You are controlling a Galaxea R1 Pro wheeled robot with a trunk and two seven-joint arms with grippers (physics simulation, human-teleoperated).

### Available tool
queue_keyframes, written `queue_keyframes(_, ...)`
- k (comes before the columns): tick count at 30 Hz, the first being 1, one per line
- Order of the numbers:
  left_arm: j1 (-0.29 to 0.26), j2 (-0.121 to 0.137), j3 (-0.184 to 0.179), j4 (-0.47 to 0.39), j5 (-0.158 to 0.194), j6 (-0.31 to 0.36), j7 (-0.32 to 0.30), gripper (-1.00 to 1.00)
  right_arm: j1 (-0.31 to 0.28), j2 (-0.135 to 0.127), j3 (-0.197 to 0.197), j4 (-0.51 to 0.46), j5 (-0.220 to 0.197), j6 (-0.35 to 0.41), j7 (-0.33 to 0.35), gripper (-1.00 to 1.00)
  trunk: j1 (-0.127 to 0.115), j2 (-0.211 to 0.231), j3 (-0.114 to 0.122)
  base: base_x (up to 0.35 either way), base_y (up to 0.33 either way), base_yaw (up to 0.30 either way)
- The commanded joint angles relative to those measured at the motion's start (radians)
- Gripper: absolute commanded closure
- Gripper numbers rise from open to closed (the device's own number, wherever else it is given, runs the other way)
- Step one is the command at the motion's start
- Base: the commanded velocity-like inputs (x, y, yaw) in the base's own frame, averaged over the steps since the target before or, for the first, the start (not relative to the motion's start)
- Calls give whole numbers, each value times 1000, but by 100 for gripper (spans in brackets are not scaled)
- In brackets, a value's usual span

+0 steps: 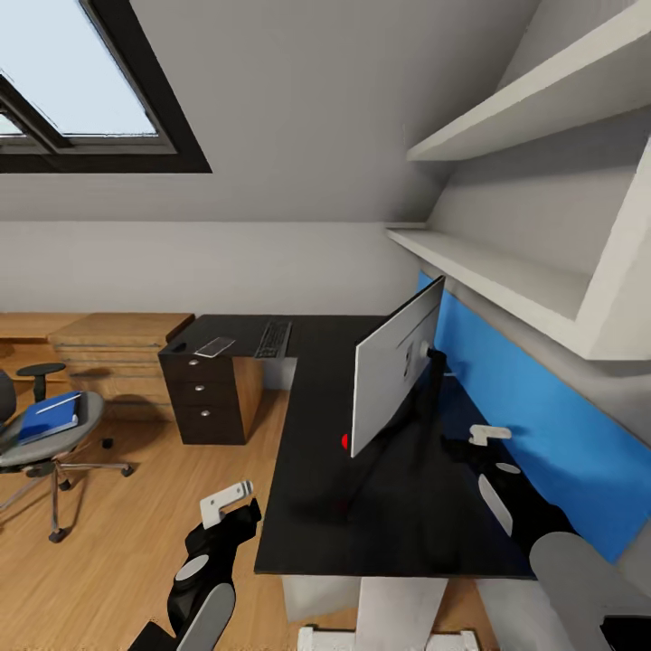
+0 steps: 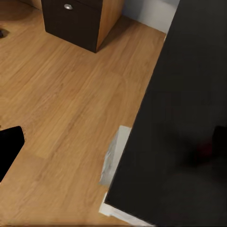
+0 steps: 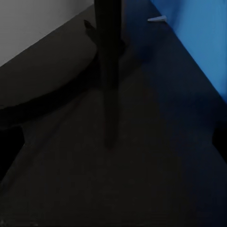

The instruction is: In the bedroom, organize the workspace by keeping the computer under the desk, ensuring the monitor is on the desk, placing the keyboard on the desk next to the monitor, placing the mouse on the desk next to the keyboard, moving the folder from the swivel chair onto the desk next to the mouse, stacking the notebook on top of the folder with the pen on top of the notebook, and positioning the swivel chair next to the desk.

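At the near end of the black L-shaped table, with the folder not yet moved

Leftmost, the swivel chair (image 1: 41,438) carries the blue folder (image 1: 52,416) on its seat: likely light, stiff and flat, best pinched at an edge. Left gripper (image 1: 224,502) hovers off the table (image 1: 316,533) edge, its fingers' spread unreadable. Notebook (image 1: 215,346) and keyboard (image 1: 273,339) lie on the far wing; monitor (image 1: 396,366) stands tilted. Right gripper (image 1: 488,435) sits behind it, opening unclear.

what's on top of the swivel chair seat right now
The blue folder lies flat on the swivel chair seat, covering much of it. Whatever may lie beneath the folder is hidden. The notebook is elsewhere, on the desk.
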Motion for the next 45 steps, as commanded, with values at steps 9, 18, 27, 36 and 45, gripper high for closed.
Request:
queue_keyframes(9, -1, 1, -3, -1, 5, 4, 8, -100, 186, 1, 5, -380, -53, 137, -86, -100, 0, -1, -1, -231, 7, 0)
queue_keyframes(18, -2, 1, -3, -2, 5, 4, 7, -100, 300, 45, 11, -608, -58, 161, -233, -100, 0, -1, -1, -215, 55, 0)
queue_keyframes(27, -2, 1, -3, -2, 5, 3, 6, -100, 316, 85, 13, -647, -51, 158, -253, -100, 0, -1, -1, -191, 259, 0)
queue_keyframes(36, -2, 1, -3, -2, 5, 3, 6, -100, 317, 117, 13, -657, -56, 149, -248, -100, 0, -1, -1, -174, 298, 0)
queue_keyframes(45, -1, 0, -4, 0, 5, 5, 7, -100, 333, 136, 16, -681, -51, 123, -255, -100, 0, -1, -1, -56, 139, 0)
